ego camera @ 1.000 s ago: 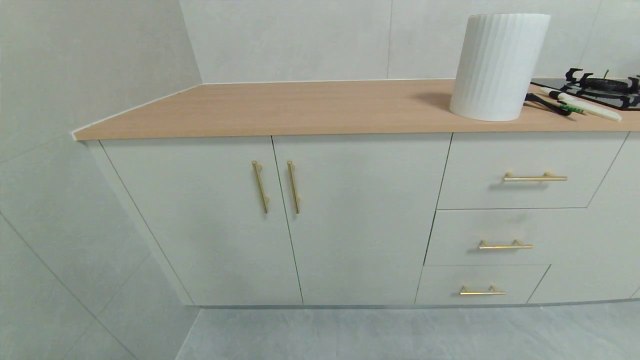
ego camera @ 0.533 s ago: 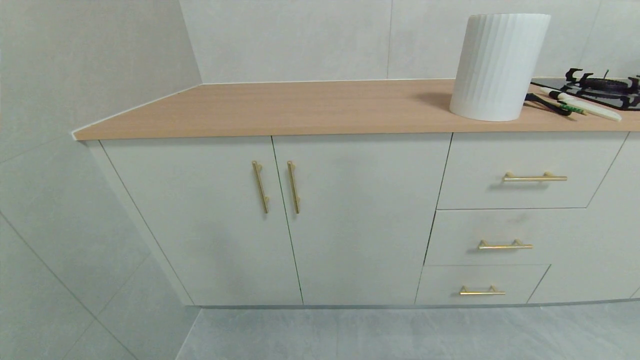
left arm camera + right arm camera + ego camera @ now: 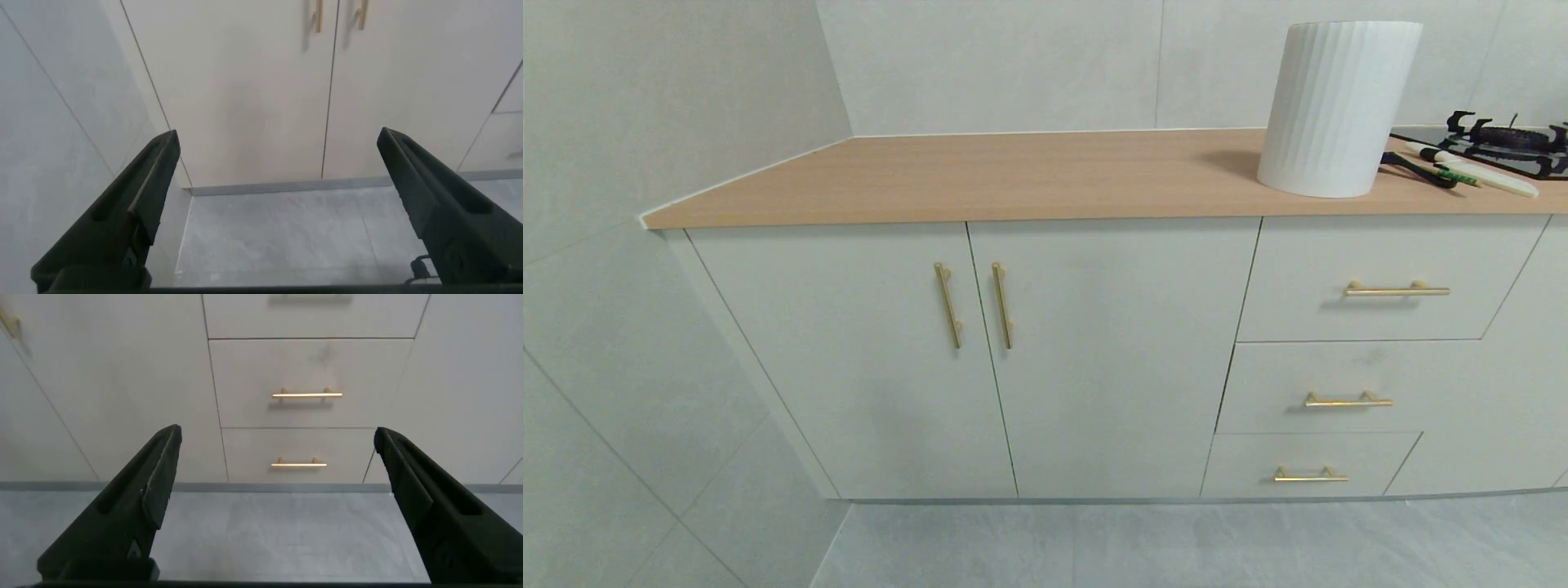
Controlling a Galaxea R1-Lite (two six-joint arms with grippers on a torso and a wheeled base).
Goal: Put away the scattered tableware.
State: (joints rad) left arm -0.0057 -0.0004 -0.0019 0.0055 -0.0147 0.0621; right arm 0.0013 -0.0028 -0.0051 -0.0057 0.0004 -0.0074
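While the left gripper (image 3: pixel 278 137) and right gripper (image 3: pixel 277 433) both gape empty, the shut cabinet (image 3: pixel 1094 359) spans mid-frame under its wooden counter (image 3: pixel 972 175).
Upper right stands a white ribbed container (image 3: pixel 1335 106); scattered utensils (image 3: pixel 1462 173) lie just right of it, beside the stove (image 3: pixel 1507 137).

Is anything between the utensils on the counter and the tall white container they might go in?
Nothing visible does. The utensils lie on the counter right beside the white container, with no other thing between.
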